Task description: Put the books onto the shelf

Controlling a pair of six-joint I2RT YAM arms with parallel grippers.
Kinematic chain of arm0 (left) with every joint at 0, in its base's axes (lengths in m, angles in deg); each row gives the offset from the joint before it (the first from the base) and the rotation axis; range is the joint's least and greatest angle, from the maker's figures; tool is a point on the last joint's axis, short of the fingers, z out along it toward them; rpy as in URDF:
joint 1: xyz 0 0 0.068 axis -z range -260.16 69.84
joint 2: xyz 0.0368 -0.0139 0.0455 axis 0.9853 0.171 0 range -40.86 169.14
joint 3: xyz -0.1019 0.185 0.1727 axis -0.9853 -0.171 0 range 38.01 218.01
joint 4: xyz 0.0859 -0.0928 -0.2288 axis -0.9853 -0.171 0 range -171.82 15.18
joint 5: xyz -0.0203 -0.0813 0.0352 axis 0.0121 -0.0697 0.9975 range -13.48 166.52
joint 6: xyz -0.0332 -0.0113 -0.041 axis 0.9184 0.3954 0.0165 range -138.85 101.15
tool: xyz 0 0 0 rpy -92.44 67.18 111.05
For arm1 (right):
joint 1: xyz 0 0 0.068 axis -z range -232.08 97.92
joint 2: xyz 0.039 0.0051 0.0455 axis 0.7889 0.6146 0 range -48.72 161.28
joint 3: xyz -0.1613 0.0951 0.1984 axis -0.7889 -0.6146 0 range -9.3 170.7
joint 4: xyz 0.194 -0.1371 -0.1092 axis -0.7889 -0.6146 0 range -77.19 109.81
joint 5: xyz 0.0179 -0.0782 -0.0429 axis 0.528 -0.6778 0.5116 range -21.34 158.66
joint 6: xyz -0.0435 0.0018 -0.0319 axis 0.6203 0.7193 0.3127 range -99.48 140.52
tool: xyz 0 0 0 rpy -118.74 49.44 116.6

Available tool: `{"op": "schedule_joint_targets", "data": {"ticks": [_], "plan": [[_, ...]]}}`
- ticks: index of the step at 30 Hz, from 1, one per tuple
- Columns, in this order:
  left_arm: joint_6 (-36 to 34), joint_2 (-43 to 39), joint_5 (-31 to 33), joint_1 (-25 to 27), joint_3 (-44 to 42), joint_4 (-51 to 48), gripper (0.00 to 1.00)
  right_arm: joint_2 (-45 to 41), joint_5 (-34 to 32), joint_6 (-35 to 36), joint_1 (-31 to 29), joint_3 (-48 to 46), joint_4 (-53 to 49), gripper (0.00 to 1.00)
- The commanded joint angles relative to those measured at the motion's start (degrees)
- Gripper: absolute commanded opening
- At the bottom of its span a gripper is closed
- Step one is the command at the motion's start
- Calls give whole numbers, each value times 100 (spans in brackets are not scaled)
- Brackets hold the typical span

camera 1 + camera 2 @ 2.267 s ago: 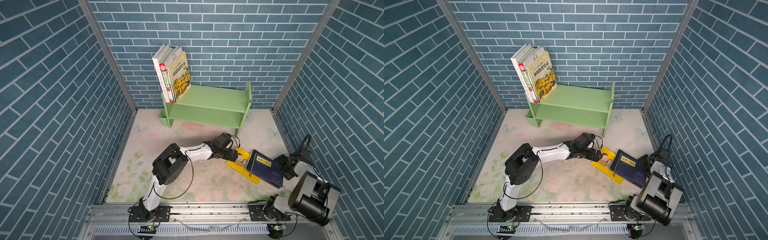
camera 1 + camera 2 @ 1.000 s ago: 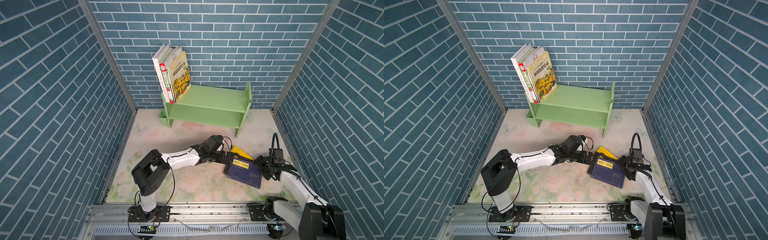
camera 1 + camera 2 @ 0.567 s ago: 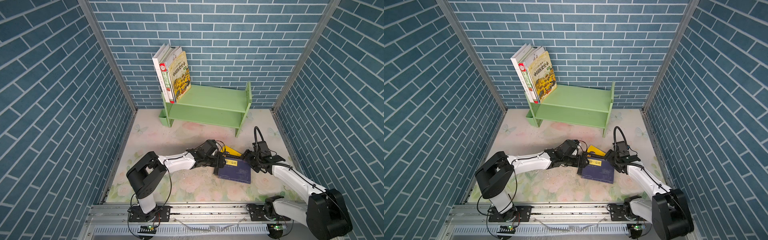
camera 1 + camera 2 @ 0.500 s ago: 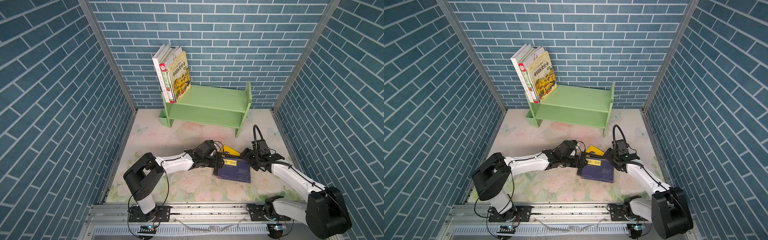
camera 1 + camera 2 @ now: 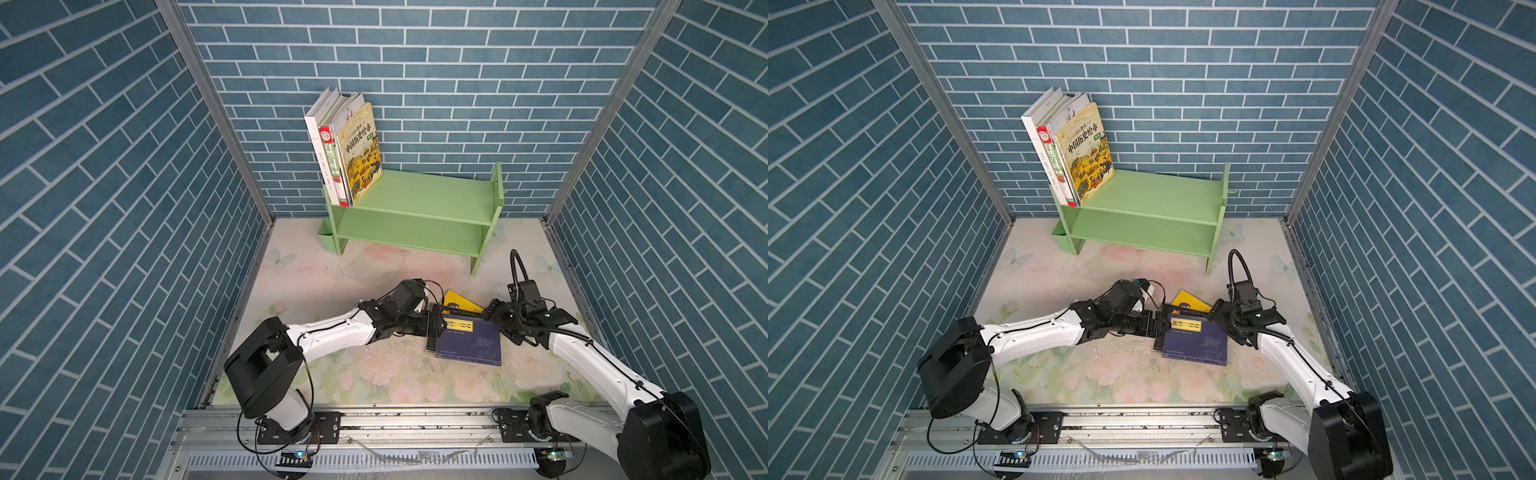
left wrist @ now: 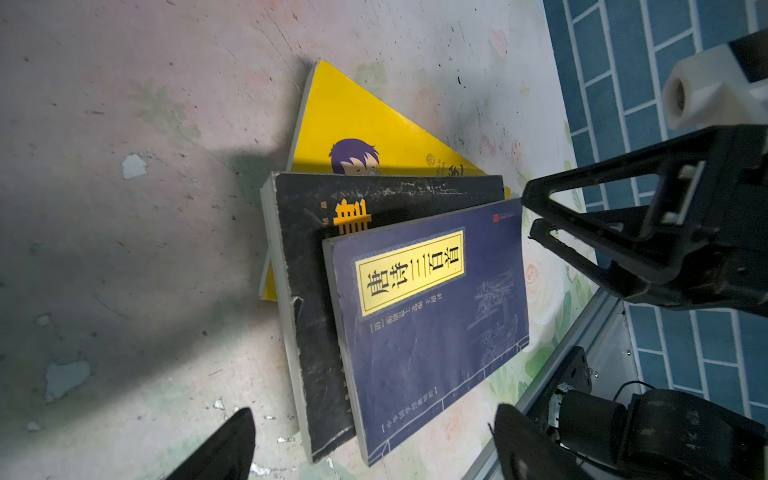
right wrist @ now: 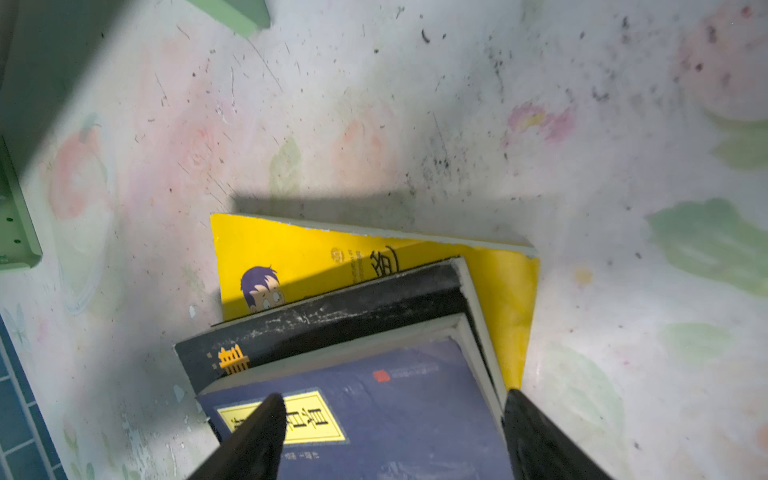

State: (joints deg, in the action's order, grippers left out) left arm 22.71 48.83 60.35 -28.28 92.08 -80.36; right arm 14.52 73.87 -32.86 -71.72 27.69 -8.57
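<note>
**A:** What's different from a couple of seconds back?

**B:** The pile of three has slid over the flowered table (image 5: pixel 374 374), from near the right wall toward the middle. The navy book with a yellow title label (image 5: pixel 469 343) is on top. A worn black book (image 6: pixel 307 257) lies under it, and the bright yellow cartoon-man book (image 5: pixel 459 300) is at the bottom, fanned out. The right arm was folded back then. Now it is stretched out, with the right gripper (image 5: pixel 493 322) at the pile's right corner. The left gripper (image 5: pixel 437 326) has backed off to the pile's left edge.

**A:** Anything gripped?

**B:** No. Both sets of jaws stand apart. The left ones gape toward the pile, and the right ones have one finger over the navy cover and one off its side.

**A:** And the shelf?

**B:** The light green two-tier wooden shelf (image 5: pixel 419 195) holds the same leaning row of upright books (image 5: pixel 345 153) at the left end of its top tier, with room beside them. The pile now looks to be within reach of both arms, so I'd guess the navy one gets picked next.
</note>
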Motion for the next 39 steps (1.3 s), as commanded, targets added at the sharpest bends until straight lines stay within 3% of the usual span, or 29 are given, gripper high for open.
{"op": "schedule_joint_targets", "data": {"ticks": [1,9,15,33,39], "plan": [[144,57,-135,143,103,151,92,141,139,189,-155,-96,-122,82],[315,172,-29,270,170,354,92,-3,-409,240,-248,-200,-355,82],[246,177,17,270,219,273,92,75,-453,254,-331,-245,-365,82],[288,385,13,269,236,339,92,150,-1380,-258,-1304,85,-1087,81],[290,409,23,261,237,334,92,382,-1380,-267,-1499,234,-987,81]]}}
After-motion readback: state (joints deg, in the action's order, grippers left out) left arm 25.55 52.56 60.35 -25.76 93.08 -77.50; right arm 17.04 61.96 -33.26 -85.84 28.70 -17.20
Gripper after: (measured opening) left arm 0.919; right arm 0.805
